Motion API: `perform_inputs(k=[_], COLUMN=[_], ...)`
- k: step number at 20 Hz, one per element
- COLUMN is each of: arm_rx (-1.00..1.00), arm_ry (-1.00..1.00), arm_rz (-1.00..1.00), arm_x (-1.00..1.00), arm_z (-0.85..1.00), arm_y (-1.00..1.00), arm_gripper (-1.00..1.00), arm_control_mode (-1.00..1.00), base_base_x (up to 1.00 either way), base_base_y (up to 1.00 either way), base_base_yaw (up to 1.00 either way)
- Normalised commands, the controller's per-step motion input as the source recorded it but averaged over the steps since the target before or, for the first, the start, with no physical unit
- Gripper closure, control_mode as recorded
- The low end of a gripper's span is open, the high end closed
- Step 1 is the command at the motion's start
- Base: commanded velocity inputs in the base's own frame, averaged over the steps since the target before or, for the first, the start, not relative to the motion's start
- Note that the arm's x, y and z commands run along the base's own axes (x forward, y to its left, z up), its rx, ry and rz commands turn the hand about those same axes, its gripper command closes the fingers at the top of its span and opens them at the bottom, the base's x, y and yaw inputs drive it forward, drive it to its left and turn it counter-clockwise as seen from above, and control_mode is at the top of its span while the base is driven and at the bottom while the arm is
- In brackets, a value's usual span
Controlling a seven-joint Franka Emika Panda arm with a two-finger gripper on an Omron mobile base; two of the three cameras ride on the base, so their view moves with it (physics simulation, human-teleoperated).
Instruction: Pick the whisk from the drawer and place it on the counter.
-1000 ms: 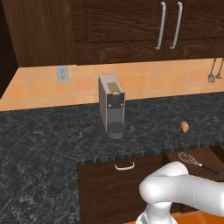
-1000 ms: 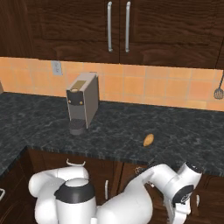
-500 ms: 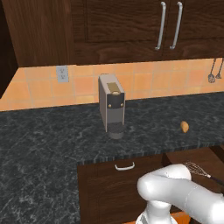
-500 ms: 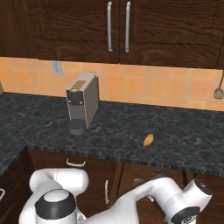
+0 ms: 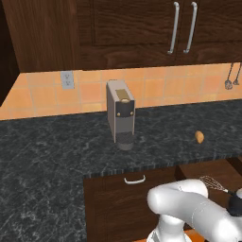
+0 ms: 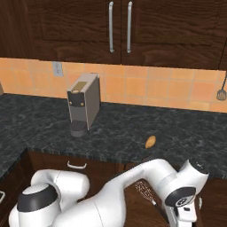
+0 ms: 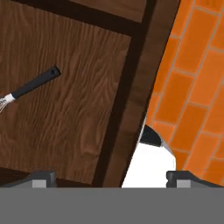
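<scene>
Gripper points down over the open drawer — the two dark tips sit wide apart at the bottom of the hand view, nothing between them, so it's spread and empty. Below it: wood-lined drawer floor, the drawer's dark wall running up the middle of that view, orange tiled floor past it.

Whisk lies flat on the drawer floor, off to the left in the hand view, dark handle end toward the drawer's middle, wire loops cut off by the frame edge. Not touched by the tips, well apart from them.

Left base view: whisk in the drawer, which sticks out from under the counter at the right, wire end to the left, handle to the right, with the arm's white elbow in front of it. Right base view: whisk beside the white forearm, loops toward the counter, inside the drawer.

On the counter: a grey coffee machine upright near the middle, a small orange-tan lump to its right close to the front edge. A closed drawer front with a curved silver handle sits left of the open drawer. Orange backsplash behind, with an outlet at left and utensils hanging at far right — dark cabinets with two silver bar handles above.
</scene>
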Motion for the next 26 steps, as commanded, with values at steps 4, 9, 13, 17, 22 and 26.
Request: perform_inputs(k=[4,9,13,17,22,26], arm_rx=[0.0,-0.01,0.0,0.0,0.0,0.0], arm_ry=[0.06,0.07,0.08,0.11,0.0,0.11], arm_rz=[0.29,0.51,0.59,0.62,0.43,0.23], arm_x=[0.35,0.76,0.78,0.39,0.24,0.24], arm_z=[-0.02,-0.32,-0.34,-0.77,-0.35,-0.41], arm_y=[0.01,0.04,0.18,0.09,0.0,-0.01], arm_gripper=[-1.0,-1.0,-1.0,-1.0,-1.0,-1.0], arm_control_mode=[-1.0,-1.0,-1.0,-1.0,-1.0,-1.0], base_base_x=[0.0,0.0,0.0,0.0,0.0,0.0], base_base_y=[0.0,0.0,0.0,0.0,0.0,0.0], base_base_yaw=[0.0,0.0,0.0,0.0,0.0,0.0])
